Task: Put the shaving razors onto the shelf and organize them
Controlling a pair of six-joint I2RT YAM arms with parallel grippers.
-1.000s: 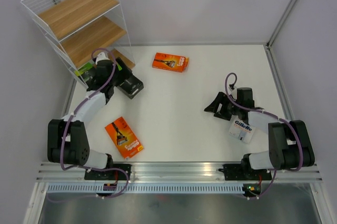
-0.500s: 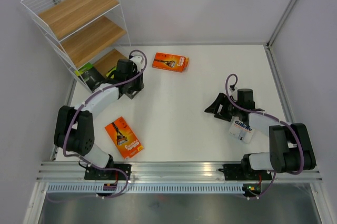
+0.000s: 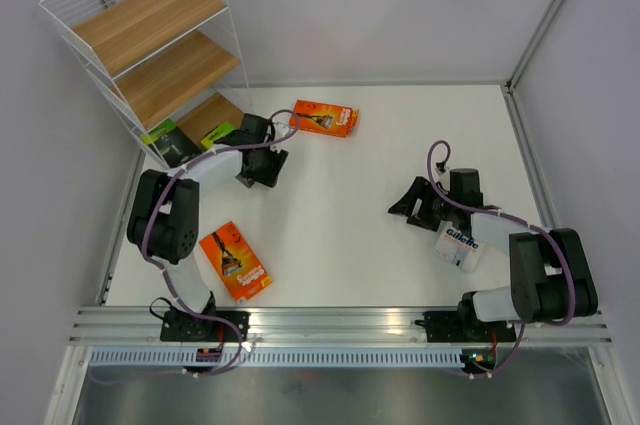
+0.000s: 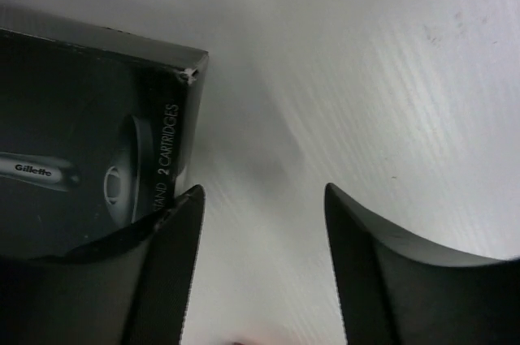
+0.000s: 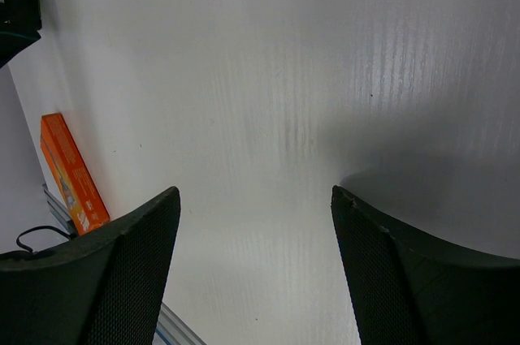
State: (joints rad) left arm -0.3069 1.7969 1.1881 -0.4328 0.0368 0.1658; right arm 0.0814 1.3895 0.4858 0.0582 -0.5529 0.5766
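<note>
The shelf (image 3: 150,35), thin white wire around smooth wooden boards, has a flat lime-ended black pack (image 3: 170,143) at its lowest tier. Beside it the left gripper (image 4: 264,191) has its jaws apart over the matte white table (image 3: 350,205), one finger overlapping a glossy black Gillette box (image 4: 81,134). A near orange pack (image 3: 235,261) and a far orange pack (image 3: 323,117) lie flat; the right gripper (image 5: 256,191), dimpled fingers spread on nothing, sits beside the white-and-blue pack (image 3: 460,245).
</note>
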